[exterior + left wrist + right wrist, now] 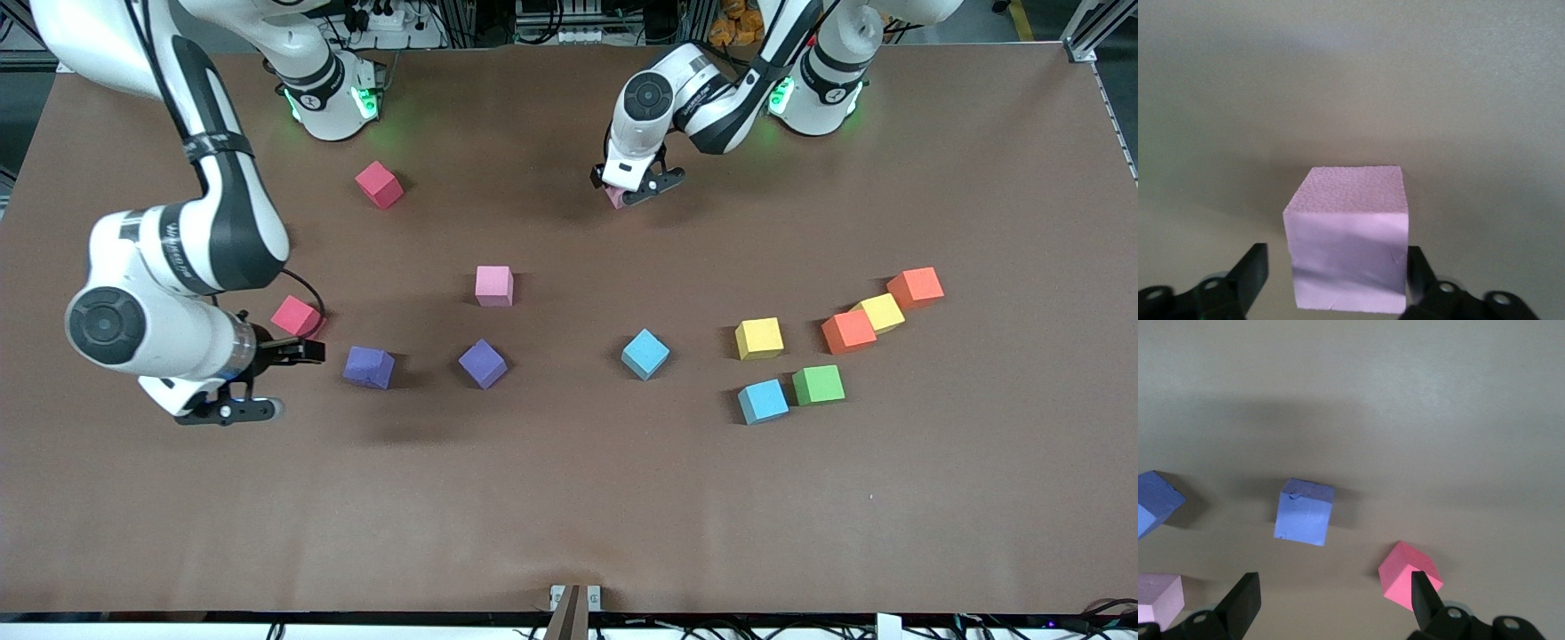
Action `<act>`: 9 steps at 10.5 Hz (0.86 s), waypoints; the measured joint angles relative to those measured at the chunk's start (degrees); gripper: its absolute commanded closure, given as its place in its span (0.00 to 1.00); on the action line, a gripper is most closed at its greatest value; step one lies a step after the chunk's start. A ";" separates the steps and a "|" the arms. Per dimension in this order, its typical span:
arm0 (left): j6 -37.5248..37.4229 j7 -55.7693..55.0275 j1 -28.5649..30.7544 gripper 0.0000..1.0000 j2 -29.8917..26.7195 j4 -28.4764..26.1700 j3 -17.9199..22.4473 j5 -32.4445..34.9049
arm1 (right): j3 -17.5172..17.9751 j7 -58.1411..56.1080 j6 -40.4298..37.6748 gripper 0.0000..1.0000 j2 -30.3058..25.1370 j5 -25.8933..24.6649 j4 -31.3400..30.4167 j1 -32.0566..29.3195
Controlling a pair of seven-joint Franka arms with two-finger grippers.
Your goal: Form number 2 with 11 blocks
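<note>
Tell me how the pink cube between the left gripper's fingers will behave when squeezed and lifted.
The pink cube looks like matte foam with a pebbled top, so it is probably light and grippy. Its creased front face suggests it dents under a hard squeeze. Flat faces mean it should not roll. The left gripper straddles it, one finger apart from it.

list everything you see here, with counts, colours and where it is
pale pink blocks: 2, one mid-table, one between left end effector fingers
red-pink blocks: 2, one near the right arm's base, one beside right end effector
purple blocks: 2, right arm's end
light blue blocks: 2
yellow blocks: 2
orange blocks: 2
green block: 1
table: 1, brown
left end effector: open
right end effector: open, empty
</note>
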 measured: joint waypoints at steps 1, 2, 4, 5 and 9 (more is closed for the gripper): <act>0.29 -0.02 -0.01 0.48 0.26 -0.03 0.01 0.00 | 0.00 0.02 0.62 0.00 0.61 0.00 0.00 0.62; 0.80 -0.03 -0.04 0.51 0.47 -0.03 0.01 0.00 | 0.00 0.02 1.24 0.00 1.13 0.00 0.00 1.06; 1.14 -0.04 -0.18 0.58 0.51 0.10 0.00 0.00 | 0.01 0.03 1.93 0.00 1.97 0.00 0.01 1.73; 1.53 0.19 -0.50 0.70 0.52 0.44 -0.01 0.01 | 0.01 0.03 2.35 0.00 2.30 0.00 0.01 1.98; 0.73 1.55 -2.69 0.80 0.56 5.50 -0.11 6.13 | 0.02 0.03 3.38 0.00 2.98 0.00 0.02 2.82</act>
